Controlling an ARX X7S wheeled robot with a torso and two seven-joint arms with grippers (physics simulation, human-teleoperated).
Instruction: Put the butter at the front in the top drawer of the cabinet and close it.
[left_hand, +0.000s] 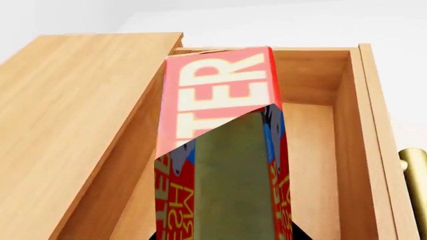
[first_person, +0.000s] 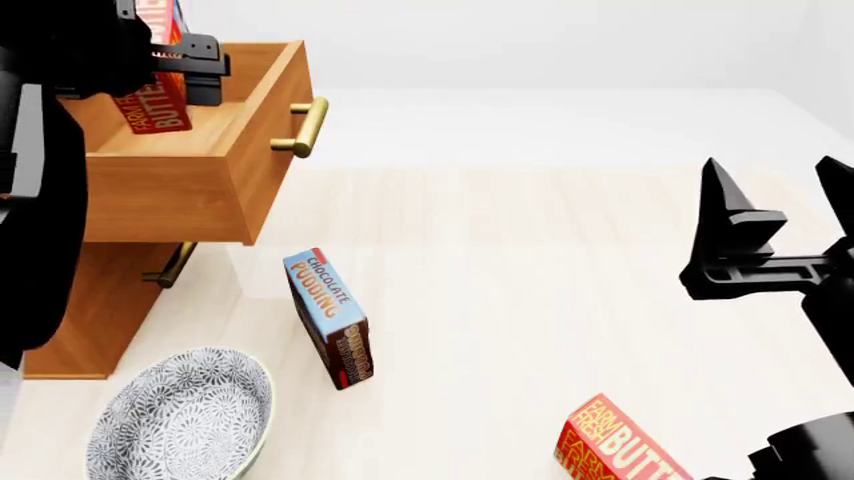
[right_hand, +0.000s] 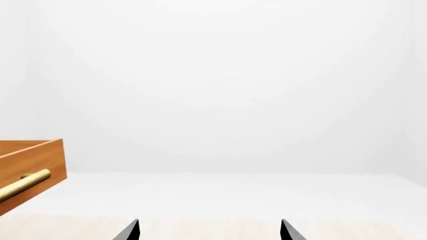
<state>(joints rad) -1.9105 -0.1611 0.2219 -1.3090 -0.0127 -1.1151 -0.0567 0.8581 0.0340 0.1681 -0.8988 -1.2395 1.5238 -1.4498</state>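
The top drawer (first_person: 274, 150) of the wooden cabinet (first_person: 94, 310) stands pulled open, with its brass handle (first_person: 304, 127) facing the floor area. My left gripper (first_person: 180, 70) is shut on a red-orange butter carton (first_person: 154, 108) and holds it upright, its lower end inside the open drawer. In the left wrist view the carton (left_hand: 220, 85) fills the middle, with the drawer's wooden walls (left_hand: 347, 125) around it. I cannot tell whether it touches the drawer bottom. A second butter carton (first_person: 621, 445) lies on the floor at the near edge. My right gripper (first_person: 774, 190) is open and empty.
A blue chocolate pudding box (first_person: 331, 315) stands on the floor in front of the cabinet. A patterned grey bowl (first_person: 180, 415) sits near the cabinet's foot. A lower drawer's handle (first_person: 171, 265) shows under the open drawer. The right wrist view shows the drawer corner (right_hand: 33, 162).
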